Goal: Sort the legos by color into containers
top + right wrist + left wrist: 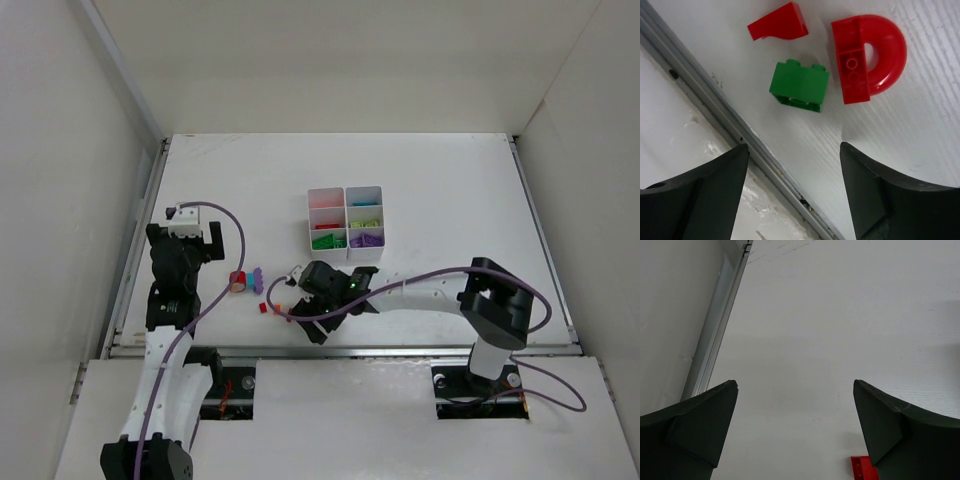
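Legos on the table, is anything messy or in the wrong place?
Nothing looks broken, but some legos lie loose outside the white tray: a red arch, a red slope and a green brick in front of the right claw, plus a purple piece nearby.

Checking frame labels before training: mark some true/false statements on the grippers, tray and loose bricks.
1. The tray has six compartments. True.
2. The right gripper is open and empty. True.
3. The left gripper holds a red brick. False: it is open, with nothing between its fingers.
4. The green brick sits in the tray. False: it lies on the table beside the red arch.
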You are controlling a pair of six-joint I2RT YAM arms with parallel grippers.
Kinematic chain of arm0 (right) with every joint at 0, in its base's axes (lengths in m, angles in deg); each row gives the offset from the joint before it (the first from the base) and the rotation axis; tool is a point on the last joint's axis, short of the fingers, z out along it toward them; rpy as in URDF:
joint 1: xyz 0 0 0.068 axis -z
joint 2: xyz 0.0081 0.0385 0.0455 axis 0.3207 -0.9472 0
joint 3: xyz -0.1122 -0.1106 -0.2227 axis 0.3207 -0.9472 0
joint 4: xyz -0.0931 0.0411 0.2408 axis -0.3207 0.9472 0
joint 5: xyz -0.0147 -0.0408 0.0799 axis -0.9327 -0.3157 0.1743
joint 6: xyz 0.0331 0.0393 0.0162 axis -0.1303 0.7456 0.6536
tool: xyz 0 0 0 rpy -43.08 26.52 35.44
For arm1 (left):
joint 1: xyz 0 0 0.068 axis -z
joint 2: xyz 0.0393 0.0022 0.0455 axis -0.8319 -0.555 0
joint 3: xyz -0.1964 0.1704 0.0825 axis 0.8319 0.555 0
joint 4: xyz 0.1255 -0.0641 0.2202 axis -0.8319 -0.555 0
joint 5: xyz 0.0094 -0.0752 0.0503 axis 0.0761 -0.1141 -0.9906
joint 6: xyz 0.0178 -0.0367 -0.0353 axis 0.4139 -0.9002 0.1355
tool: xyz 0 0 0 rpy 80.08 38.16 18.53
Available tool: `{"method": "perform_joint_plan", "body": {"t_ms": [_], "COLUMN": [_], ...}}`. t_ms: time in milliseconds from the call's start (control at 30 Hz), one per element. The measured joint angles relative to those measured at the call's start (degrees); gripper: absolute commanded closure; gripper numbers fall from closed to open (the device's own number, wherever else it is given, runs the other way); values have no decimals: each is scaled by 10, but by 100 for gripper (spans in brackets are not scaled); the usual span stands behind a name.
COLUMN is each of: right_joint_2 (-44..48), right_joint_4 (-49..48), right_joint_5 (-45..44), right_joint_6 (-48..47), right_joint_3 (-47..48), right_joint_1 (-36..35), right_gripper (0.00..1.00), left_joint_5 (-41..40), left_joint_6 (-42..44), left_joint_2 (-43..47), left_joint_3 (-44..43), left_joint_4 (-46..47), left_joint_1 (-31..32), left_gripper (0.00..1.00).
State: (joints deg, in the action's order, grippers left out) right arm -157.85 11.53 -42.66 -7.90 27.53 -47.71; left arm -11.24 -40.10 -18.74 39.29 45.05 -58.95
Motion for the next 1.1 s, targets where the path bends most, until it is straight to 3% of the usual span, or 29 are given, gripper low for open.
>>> {"method": "perform_joint_plan", "body": {"t_ms": [300, 400, 433, 533, 567, 700, 1100], "right_joint_2": [-48, -62, -64, -67, -69, -70, -11], "right_joint_4": [-42, -51, -51, -52, -51, -49, 52], "right_joint_5": [-12, -17, -19, -26, -28, -38, -65], "right_joint_6": [11, 9, 9, 4, 3, 0, -65], "right_joint_3": [32, 48, 50, 51, 51, 54, 131], "right_joint_1": [2, 2, 2, 2, 2, 2, 3], "right_gripper": [21, 27, 31, 58, 74, 99, 100], "left_joint_5": [-1, -2, -2, -4, -4, -4, -5], "left_joint_6": [0, 0, 0, 0, 0, 0, 0], "left_joint_2": [13, 14, 14, 15, 15, 15, 8], "left_joint_3": [1, 1, 1, 1, 1, 1, 1], "left_joint_4": [4, 4, 3, 3, 4, 4, 4], "left_joint_1": [0, 0, 0, 0, 0, 0, 0], "left_gripper": [0, 0, 0, 0, 0, 0, 0]}}
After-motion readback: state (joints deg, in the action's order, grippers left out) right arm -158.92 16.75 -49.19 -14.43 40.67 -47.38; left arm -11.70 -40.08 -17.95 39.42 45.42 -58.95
